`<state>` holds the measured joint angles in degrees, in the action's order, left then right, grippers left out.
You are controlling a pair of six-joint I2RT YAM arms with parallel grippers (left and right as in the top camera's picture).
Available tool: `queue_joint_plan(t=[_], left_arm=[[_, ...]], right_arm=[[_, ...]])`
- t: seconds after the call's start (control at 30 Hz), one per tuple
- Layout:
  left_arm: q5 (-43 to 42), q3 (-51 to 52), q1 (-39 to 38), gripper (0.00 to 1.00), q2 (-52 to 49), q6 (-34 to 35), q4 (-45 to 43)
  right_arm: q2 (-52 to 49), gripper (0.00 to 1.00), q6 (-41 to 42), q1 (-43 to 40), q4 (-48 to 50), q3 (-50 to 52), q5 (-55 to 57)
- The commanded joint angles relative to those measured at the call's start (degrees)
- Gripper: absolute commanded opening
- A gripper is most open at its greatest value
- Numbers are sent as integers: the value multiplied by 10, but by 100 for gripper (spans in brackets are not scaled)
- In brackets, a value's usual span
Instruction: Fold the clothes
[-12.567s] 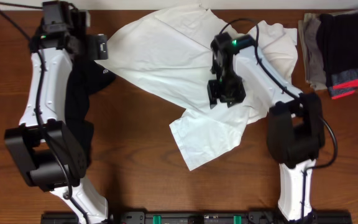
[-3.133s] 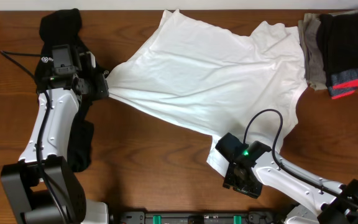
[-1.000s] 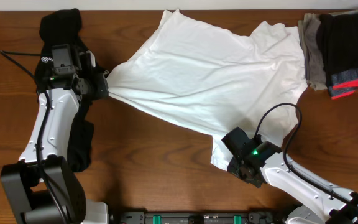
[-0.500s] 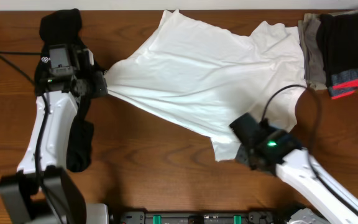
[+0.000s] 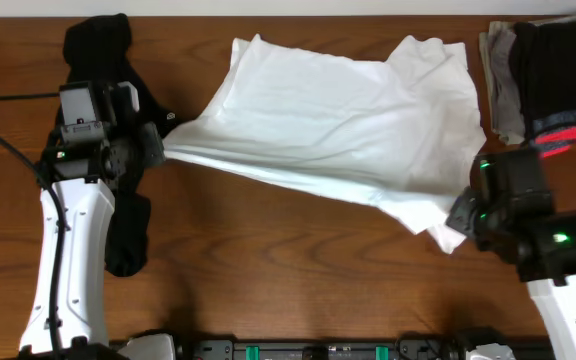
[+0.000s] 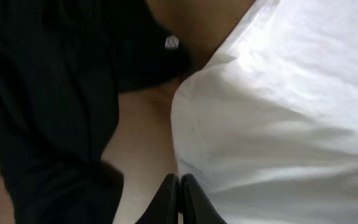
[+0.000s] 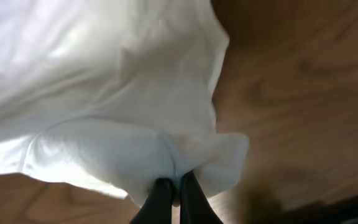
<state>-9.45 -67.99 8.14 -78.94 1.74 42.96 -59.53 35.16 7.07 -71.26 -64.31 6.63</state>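
Fingers [image 6: 168, 198] of our left gripper [image 5: 160, 150] pinch almost together on a gathered edge of the white T-shirt [image 5: 338, 120]. Those of the right gripper [image 5: 456, 214] are closed just as narrowly, with a bunched corner of the cloth caught between the fingertips [image 7: 161, 194].

The shirt stretches between our two arms across the far half of the table [image 5: 268, 270]. Its near edge is drawn into a taut line from grip to grip, and the rest lies rumpled toward the back. No print is visible. A black garment [image 5: 98, 45] lies under and behind the left arm, and a folded stack [image 5: 548, 80] sits at the far right corner, just beside the shirt.

We judge the task barely begun. The shirt is being pulled out flat and no fold shows yet. Smoothing, the sleeves and the body folds all remain.
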Motion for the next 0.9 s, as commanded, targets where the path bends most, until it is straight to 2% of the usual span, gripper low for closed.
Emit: queue_joint_plan(t=[0.0, 0.33, 0.6, 0.87], left_arm=[[16, 0, 2, 6, 20, 8, 25], [50, 0, 2, 6, 102, 37, 84], [65, 0, 2, 6, 184, 62, 113], [65, 0, 2, 6, 196, 66, 156]], right_arm=[[-8, 1, -83, -42, -2, -22, -11], [-27, 1, -173, -131, 5, -37, -86], [-39, 1, -218, -135, -23, -118, -94], [-78, 1, -236, -134, -67, -132, -132]])
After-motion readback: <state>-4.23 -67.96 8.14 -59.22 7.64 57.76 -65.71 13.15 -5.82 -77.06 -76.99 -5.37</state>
